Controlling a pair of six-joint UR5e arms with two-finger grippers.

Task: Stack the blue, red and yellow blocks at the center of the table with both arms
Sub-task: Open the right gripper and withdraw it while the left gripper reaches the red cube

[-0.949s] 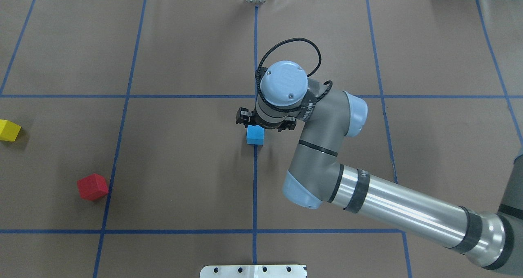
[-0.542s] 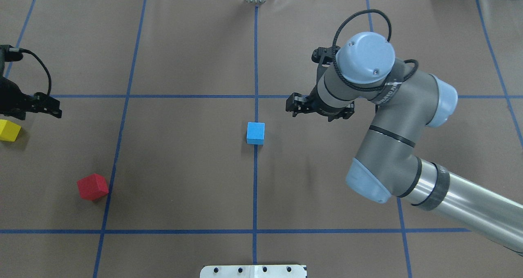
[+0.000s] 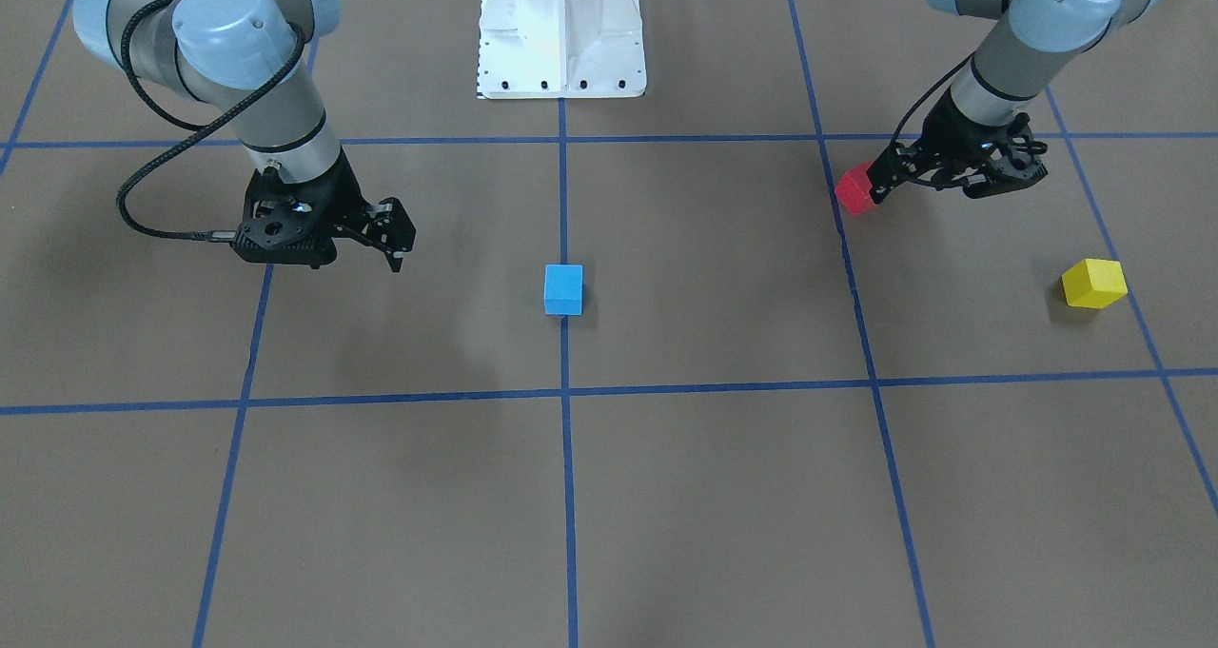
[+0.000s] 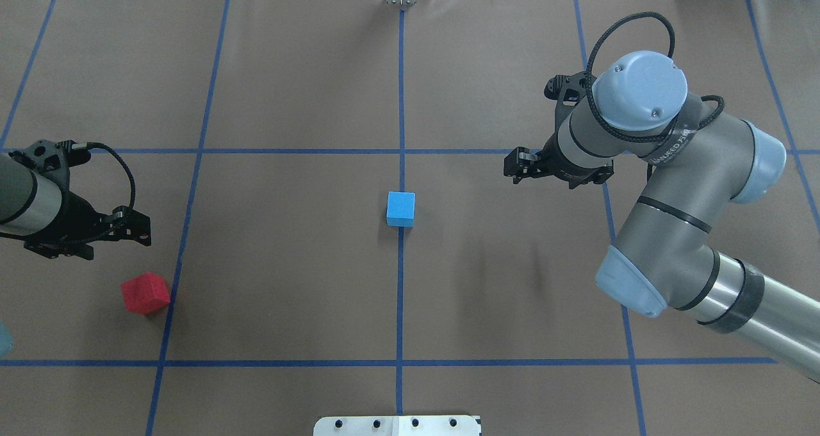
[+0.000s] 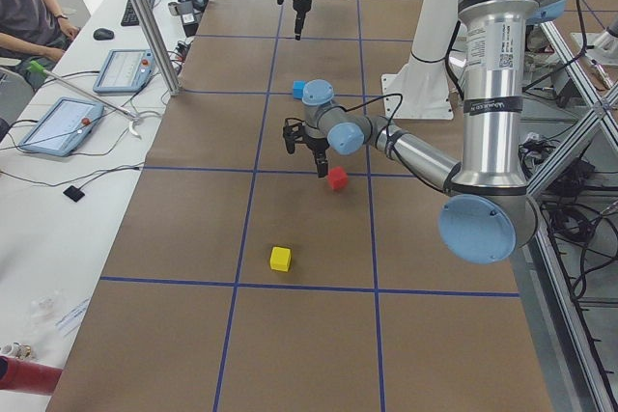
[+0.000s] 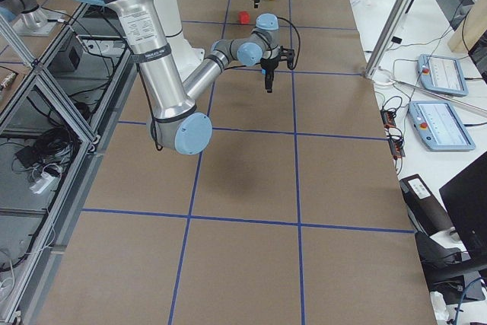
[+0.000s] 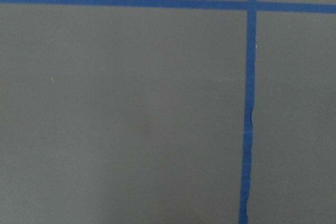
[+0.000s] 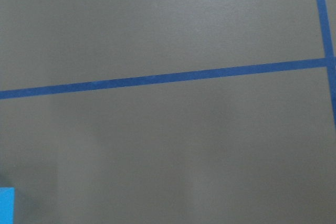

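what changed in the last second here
The right gripper left the blue block and pulled away to the right, open and empty. The left gripper came in from the left edge and moved toward the red block, without holding it. The blue and red blocks stayed put. The yellow block is now hidden under the left arm in the overhead view.

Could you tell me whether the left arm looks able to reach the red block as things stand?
Probably yes. The left gripper hangs close by the red block with its jaws open and empty, and nothing lies between them. The yellow block and the right gripper are well clear.
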